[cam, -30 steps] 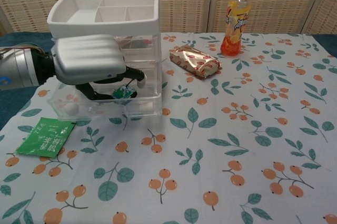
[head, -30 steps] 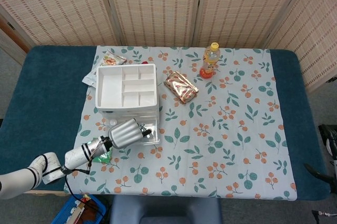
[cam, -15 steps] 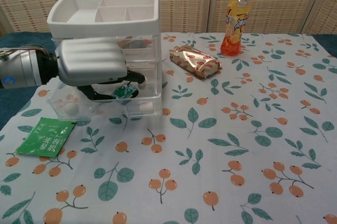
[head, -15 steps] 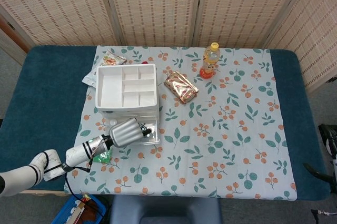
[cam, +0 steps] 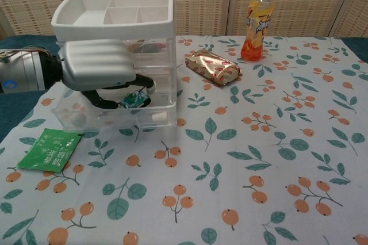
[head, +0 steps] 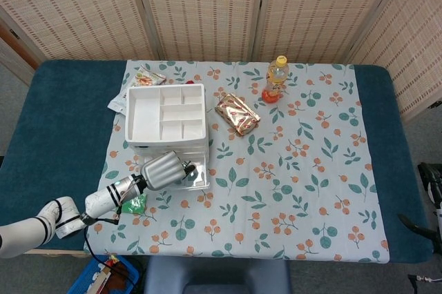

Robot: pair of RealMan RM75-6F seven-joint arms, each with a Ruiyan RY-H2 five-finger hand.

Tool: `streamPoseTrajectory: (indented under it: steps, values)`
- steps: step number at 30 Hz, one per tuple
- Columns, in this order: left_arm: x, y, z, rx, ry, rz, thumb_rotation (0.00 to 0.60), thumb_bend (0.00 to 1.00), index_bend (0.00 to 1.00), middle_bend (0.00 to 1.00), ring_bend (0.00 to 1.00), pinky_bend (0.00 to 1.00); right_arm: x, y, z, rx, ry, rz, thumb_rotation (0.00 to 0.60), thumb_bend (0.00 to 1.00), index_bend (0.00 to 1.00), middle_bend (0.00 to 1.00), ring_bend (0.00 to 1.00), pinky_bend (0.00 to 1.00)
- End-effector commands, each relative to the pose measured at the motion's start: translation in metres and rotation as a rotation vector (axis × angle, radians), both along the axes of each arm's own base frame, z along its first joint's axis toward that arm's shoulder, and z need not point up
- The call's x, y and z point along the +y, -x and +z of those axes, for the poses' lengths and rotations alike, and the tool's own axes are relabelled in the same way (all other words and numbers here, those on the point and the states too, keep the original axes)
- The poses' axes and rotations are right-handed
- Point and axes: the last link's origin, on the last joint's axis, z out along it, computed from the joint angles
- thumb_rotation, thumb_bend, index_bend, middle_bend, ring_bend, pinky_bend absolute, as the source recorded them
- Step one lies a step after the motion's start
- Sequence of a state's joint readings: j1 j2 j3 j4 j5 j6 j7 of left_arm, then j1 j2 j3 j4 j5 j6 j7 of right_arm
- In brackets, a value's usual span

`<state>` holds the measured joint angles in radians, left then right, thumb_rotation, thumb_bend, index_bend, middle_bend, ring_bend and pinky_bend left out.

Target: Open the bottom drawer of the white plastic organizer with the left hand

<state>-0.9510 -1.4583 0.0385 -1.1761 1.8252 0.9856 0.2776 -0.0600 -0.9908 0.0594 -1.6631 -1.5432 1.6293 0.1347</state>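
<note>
Bottom drawer (cam: 109, 115) of the white plastic organizer (head: 166, 123) stands pulled partway out of the front of the organizer, toward the near edge of the desk (head: 62, 121). The drawer is clear plastic; inside it lies a pale round thing (cam: 76, 119) that is too blurred to name. Above it, the organizer's upper clear drawers hold a dark shape that cannot be made out. The organizer's white top is an open tray split into several compartments, whose contents, if any, do not show.

Over the drawer's front part sits the left hand (cam: 96, 68), its silver back upward, its dark fingers (cam: 106, 98) curled down into the open drawer with a small green and white item between them. Whether they actually press on the plastic cannot be told for certain. The right hand shows partly at the right edge of the head view.

A green tea sachet (cam: 49, 149) lies flat on the floral cloth (head: 297, 190) in front of the organizer, near the drawer's left corner. A gold and red foil packet (head: 237, 114) lies just right of the organizer, apart from it. An orange drink bottle (head: 275, 79) with a yellow cap stands upright further right and behind. A snack packet (head: 148, 76) lies behind the organizer.
</note>
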Motion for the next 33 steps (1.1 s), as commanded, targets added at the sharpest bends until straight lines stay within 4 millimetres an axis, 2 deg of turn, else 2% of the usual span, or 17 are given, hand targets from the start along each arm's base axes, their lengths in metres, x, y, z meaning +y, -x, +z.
streamPoseTrajectory:
  steps: [1,10,23,33]
  values:
    - [0.000,-0.002,-0.002,0.005,0.000,-0.005,0.600,0.25,0.29,0.86,0.95,1.00,0.000,0.000,0.000,0.001,0.002,0.000,0.600,0.11,0.00,0.12,0.08,0.13]
    - [0.001,-0.002,-0.005,0.006,0.000,0.013,0.600,0.25,0.37,0.86,0.95,1.00,0.001,0.001,0.001,0.000,0.004,-0.002,0.600,0.11,0.00,0.12,0.08,0.13]
    - [0.000,-0.003,-0.003,-0.022,0.010,0.033,0.600,0.25,0.44,0.86,0.95,1.00,0.000,0.001,0.001,0.000,0.006,-0.003,0.600,0.11,0.00,0.12,0.08,0.13]
    - [0.000,-0.002,0.014,-0.081,-0.019,0.047,0.600,0.25,0.45,0.86,0.95,1.00,-0.002,-0.001,0.000,0.002,0.002,0.003,0.600,0.11,0.00,0.12,0.08,0.13]
